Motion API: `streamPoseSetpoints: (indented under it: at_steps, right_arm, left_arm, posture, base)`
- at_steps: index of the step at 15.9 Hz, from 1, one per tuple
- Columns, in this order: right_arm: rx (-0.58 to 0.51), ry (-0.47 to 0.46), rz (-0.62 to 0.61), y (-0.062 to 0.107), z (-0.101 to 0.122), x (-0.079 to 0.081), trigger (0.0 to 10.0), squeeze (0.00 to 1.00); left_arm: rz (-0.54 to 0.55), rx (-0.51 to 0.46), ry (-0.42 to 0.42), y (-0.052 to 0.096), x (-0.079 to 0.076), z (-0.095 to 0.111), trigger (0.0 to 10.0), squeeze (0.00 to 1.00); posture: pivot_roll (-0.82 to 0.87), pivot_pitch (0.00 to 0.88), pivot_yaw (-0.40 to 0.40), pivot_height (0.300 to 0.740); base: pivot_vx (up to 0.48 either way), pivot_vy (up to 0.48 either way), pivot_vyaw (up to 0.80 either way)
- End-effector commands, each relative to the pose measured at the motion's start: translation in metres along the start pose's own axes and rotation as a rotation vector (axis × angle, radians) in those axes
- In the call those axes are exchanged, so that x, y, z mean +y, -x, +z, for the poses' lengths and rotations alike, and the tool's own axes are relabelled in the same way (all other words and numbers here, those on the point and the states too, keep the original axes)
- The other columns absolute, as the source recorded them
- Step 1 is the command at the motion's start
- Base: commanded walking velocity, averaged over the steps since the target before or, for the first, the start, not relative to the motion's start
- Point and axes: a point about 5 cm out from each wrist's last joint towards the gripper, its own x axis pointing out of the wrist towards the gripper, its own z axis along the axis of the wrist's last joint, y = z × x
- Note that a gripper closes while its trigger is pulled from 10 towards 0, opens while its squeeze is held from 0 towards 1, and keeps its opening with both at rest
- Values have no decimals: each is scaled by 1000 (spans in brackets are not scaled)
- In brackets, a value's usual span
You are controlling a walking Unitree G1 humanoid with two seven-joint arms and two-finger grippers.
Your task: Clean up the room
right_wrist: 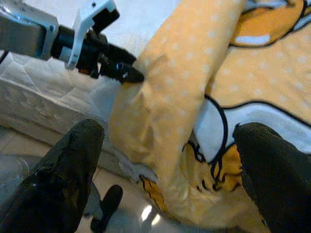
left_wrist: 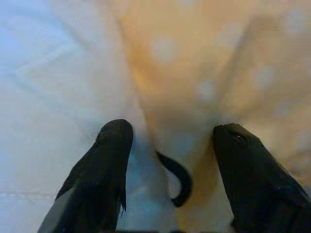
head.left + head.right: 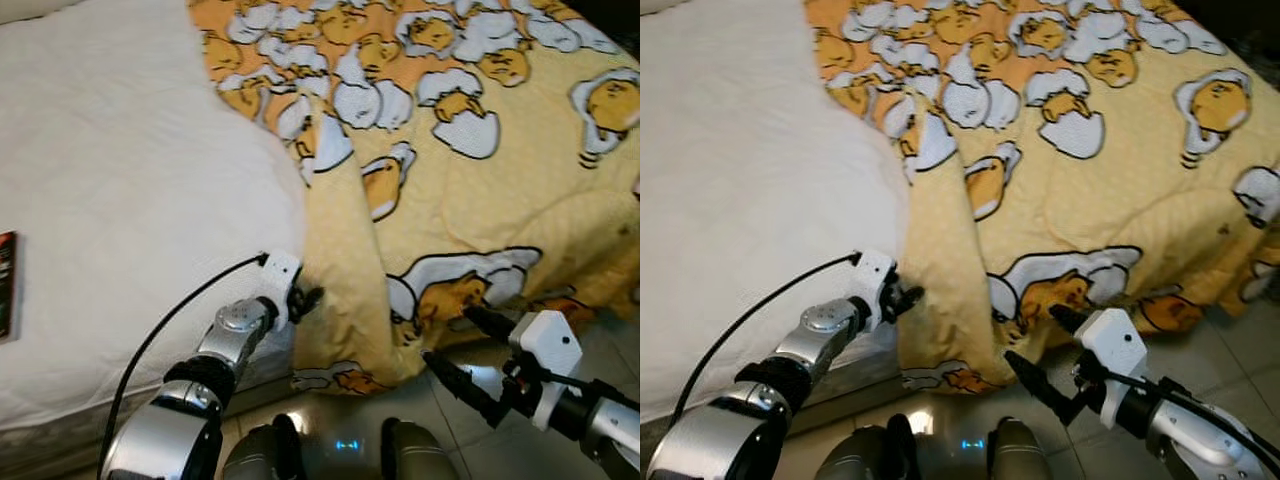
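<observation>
Left eye view: yellow quilted blanket printed with white-and-orange egg cartoons (image 3: 480, 190) covers the right part of the bed, its folded-back edge hanging over the side onto the pale tiled floor (image 3: 470, 400). Bare white mattress (image 3: 130, 200) fills the left part; a dark book-like object (image 3: 8, 285) lies at its far left edge. Left gripper (image 3: 305, 298) sits at the mattress side, fingertips touching the blanket's hanging fold. Right gripper (image 3: 455, 350) hovers low beside the blanket hem, fingers spread wide, holding nothing. Right eye view: same layout. Left wrist view: black fingers (image 2: 104, 165) parted, blanket fold between them, not visibly clamped. Right wrist view: wide-open fingers (image 1: 63, 174) frame the hanging fold; left gripper's tips press its edge.
</observation>
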Motion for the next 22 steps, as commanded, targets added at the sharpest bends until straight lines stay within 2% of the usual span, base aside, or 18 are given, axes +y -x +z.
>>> streamPoseSetpoints:
  at_steps: [1,2,4,5,8,12,22]
  right_arm:
    - [2,-3,7,3,3,3,10000,0]
    - [8,-9,5,5,2,4,10000,0]
    - [13,-19,3,8,1,8,10000,0]
    - [16,-23,4,9,0,10,10000,0]
    - [10,-27,11,7,2,10,10000,0]
    - [-11,-18,16,3,6,7,10000,0]
    - [-23,-3,10,-1,9,4,10000,0]
  left_arm:
    - [48,17,-1,2,5,-6,10000,0]
    - [76,16,22,2,8,-6,10000,0]
    - [39,-11,89,1,4,-5,10000,0]
    - [-35,-30,121,-1,-5,-3,0,0]
    - [-61,-34,126,-2,-10,-4,0,0]
    - [-81,-60,157,-1,-8,-1,0,0]
    - [-107,-61,157,0,-4,0,0,0]
  posture:
    - [-417,301,97,740]
    - [-419,308,94,740]
    - [-421,308,87,740]
    - [-418,305,83,740]
    - [-414,298,78,740]
    - [-405,291,73,740]
    - [-394,283,80,740]
  base:
    - [0,0,0]
    - [0,0,0]
    - [0,0,0]
    - [0,0,0]
    - [0,0,0]
    - [0,0,0]
    - [0,0,0]
